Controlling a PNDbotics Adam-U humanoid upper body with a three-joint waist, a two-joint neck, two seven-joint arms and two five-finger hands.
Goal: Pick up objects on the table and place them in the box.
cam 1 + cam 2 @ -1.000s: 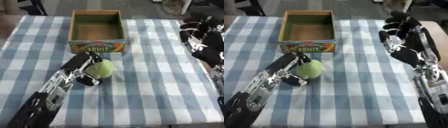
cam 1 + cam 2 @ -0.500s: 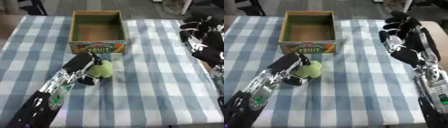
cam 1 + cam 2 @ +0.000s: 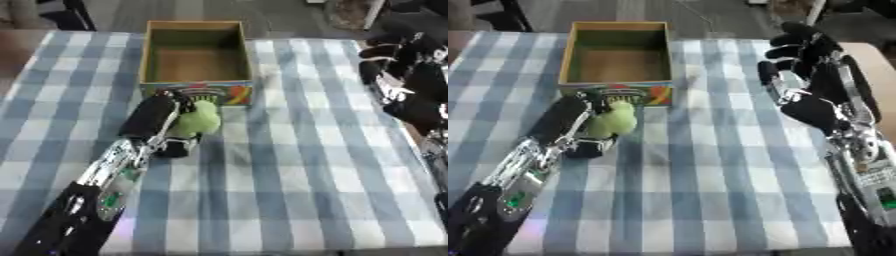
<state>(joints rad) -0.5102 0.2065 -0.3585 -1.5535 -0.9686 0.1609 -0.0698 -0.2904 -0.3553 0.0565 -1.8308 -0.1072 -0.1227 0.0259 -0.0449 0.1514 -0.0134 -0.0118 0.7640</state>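
Note:
A round green fruit [image 3: 199, 122] is held just in front of the box, with my left hand [image 3: 161, 121] shut on it, fingers and thumb curled round its left and lower sides. The open cardboard box [image 3: 193, 56] with a colourful fruit label on its front wall stands at the far middle of the table, its inside bare. My right hand [image 3: 815, 90] hovers open over the right side of the table, fingers spread and pointing away, holding nothing.
A blue and white checked cloth [image 3: 289, 165] covers the table. Dark chair legs and floor show beyond the far edge. The table's right edge runs close under the right arm.
My left hand has carried the green fruit up and toward the box's front wall. The right hand has stayed where it was.

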